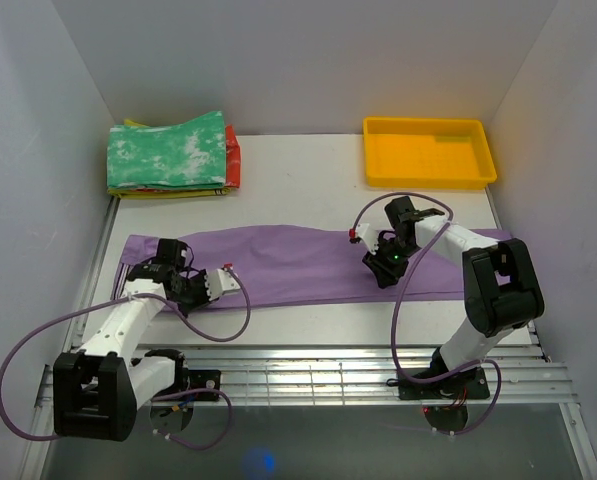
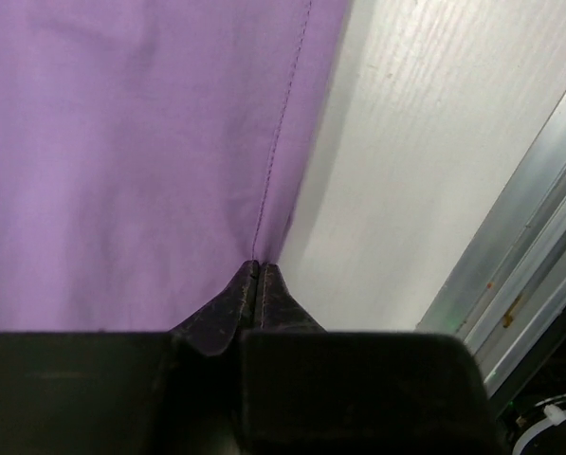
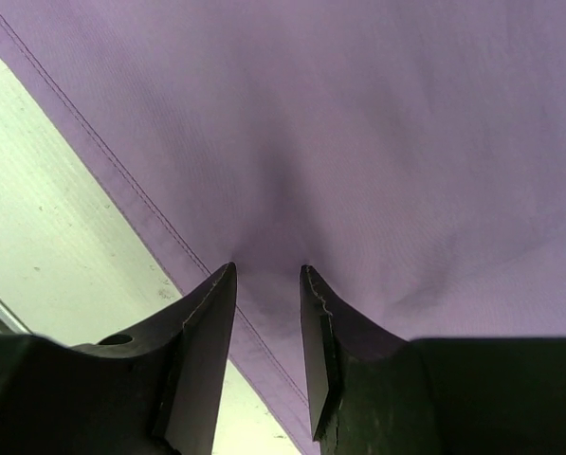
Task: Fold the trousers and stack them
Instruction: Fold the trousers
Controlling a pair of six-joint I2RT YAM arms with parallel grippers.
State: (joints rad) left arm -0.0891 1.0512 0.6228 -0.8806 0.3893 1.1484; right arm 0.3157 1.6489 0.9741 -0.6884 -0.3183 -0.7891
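The lilac trousers (image 1: 288,262) lie flat as one long band across the table, from left to right. My left gripper (image 1: 193,287) is at their near left edge. In the left wrist view it (image 2: 259,268) is shut on the seamed edge of the trousers (image 2: 121,142), beside bare table. My right gripper (image 1: 383,270) is on the right half of the band near its front edge. In the right wrist view it (image 3: 268,272) stands with its jaws a little apart, tips just over the trousers (image 3: 377,142) with cloth lying smooth between them.
A folded stack, green-and-white garment (image 1: 168,152) on top of red and yellow ones, sits at the back left. A yellow tray (image 1: 428,150) stands at the back right. A metal rail (image 1: 328,372) runs along the table's near edge. White walls enclose three sides.
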